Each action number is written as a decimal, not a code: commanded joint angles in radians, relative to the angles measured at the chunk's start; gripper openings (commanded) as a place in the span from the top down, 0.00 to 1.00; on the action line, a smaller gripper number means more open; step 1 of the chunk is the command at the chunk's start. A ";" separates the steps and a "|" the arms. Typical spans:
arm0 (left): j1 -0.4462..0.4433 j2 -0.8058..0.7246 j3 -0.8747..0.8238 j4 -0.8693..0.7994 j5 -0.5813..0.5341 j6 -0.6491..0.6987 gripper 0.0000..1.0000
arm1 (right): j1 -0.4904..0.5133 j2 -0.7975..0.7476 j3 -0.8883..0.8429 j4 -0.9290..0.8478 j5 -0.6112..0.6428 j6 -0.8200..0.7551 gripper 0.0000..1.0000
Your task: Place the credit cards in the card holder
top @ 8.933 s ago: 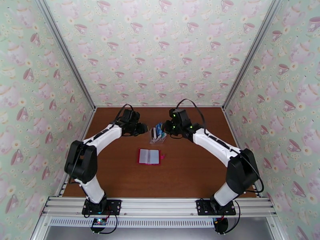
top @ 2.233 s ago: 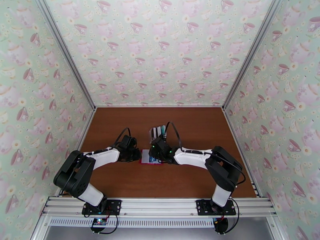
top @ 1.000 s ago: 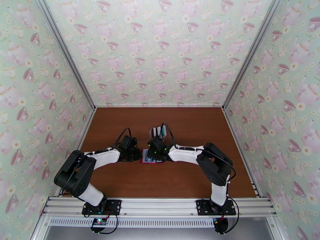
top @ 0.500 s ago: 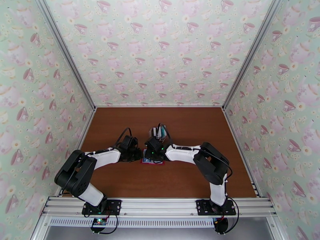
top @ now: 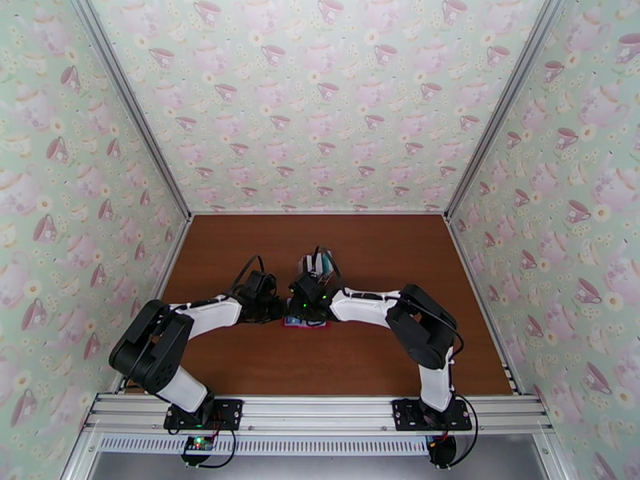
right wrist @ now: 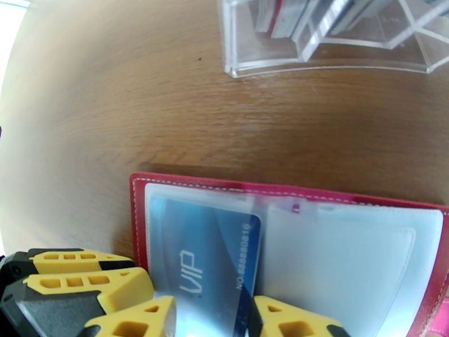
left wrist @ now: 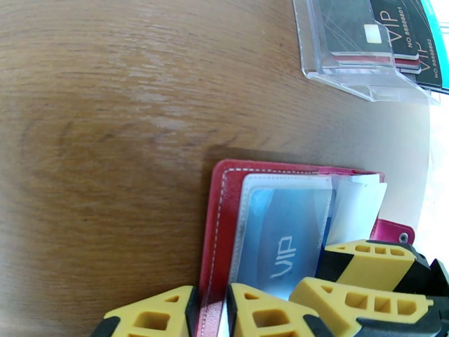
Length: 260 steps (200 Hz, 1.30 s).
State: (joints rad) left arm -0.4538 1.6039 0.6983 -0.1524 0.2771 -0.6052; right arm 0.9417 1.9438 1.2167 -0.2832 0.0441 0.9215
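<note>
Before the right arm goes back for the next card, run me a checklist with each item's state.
1. The wallet lies open on the table: ok.
2. The blue card sits inside the wallet's clear pocket: ok, though fingers hide its near end.
3. The right hand has let go of the blue card: cannot tell. Its fingers stand apart over the card's near end.
4. The left hand is steadying the wallet: cannot tell. The wallet's edge runs between its fingers.
5. The clear rack beyond the wallet holds more cards: ok.
</note>
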 commanded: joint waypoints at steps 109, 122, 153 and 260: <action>-0.001 -0.112 0.053 -0.248 0.020 0.007 0.75 | -0.018 -0.167 -0.030 -0.085 0.052 -0.073 0.52; -0.006 -0.133 0.068 -0.262 0.025 0.007 0.74 | -0.041 -0.180 -0.064 -0.056 0.025 -0.076 0.52; -0.039 -0.167 0.092 -0.260 0.061 -0.005 0.74 | -0.099 -0.208 -0.123 -0.002 -0.043 -0.101 0.53; -0.119 -0.116 0.026 -0.125 0.045 -0.080 0.62 | -0.159 -0.158 -0.103 -0.004 -0.147 -0.167 0.53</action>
State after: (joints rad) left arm -0.5694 1.4582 0.7609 -0.3267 0.3264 -0.6647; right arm 0.7906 1.7653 1.0977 -0.2970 -0.0731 0.7765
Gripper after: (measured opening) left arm 0.373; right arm 0.471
